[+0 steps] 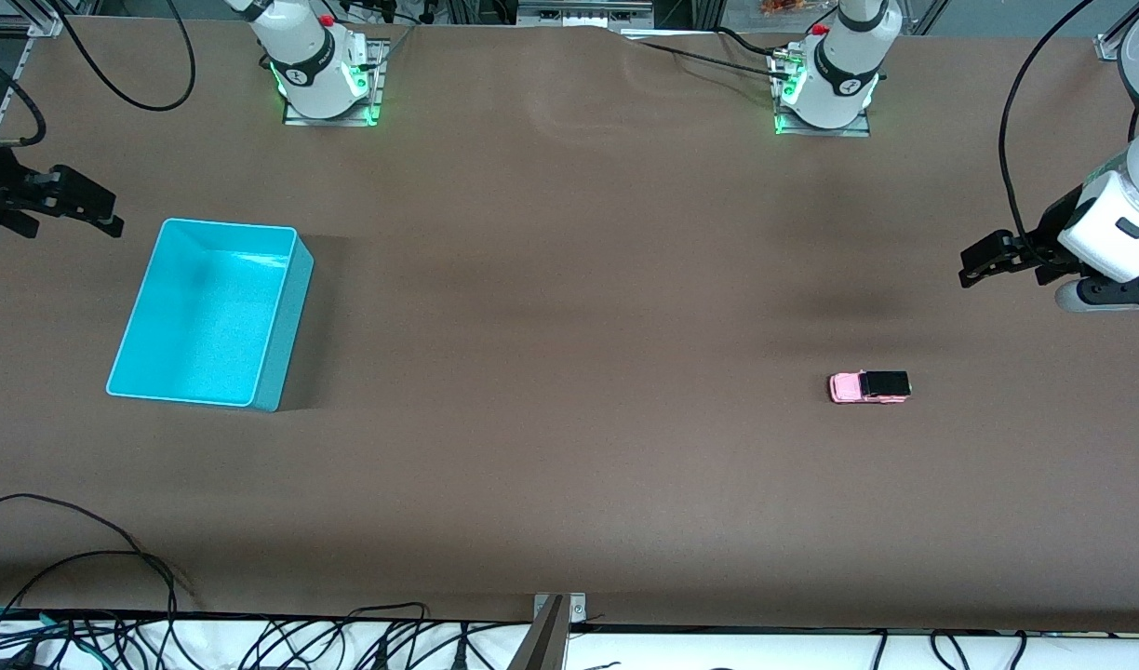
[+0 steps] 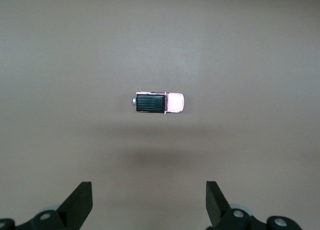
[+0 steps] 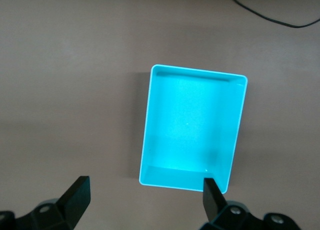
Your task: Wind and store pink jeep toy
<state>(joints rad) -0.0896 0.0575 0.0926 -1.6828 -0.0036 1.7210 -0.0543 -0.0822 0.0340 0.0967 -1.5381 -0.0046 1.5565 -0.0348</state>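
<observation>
From the front, the pink jeep toy [image 1: 869, 387] sits on its wheels on the brown counter [image 1: 569, 372], toward the left arm's end. Its long side runs along the counter from one arm's end to the other. The pink hood points toward the right arm's end and the black roof is at the left arm's end of the car. The left claw [image 1: 977, 265] hangs in the air near that edge of the counter. The jeep is near it, nearer to the front camera, and not touching it. This claw is wide open and holds nothing. The cyan bin [image 1: 281, 321] stands at the right arm's end of the counter, well apart from the jeep. The right claw [image 1: 104, 216] hangs in the air just beside the bin, at the counter's edge. It is wide open too and holds nothing.

In the left wrist view, the jeep [image 2: 159, 102] lies out in front of the left claw [image 2: 149, 202], in line with the gap between its two black fingers [image 2: 80, 200]. The car's long side goes across that gap. A small silver knob sticks out of its roof end.

In the right wrist view, the bin [image 3: 239, 120] is below the right claw [image 3: 146, 197]. One finger [image 3: 212, 192] shows over the bin's rim.
</observation>
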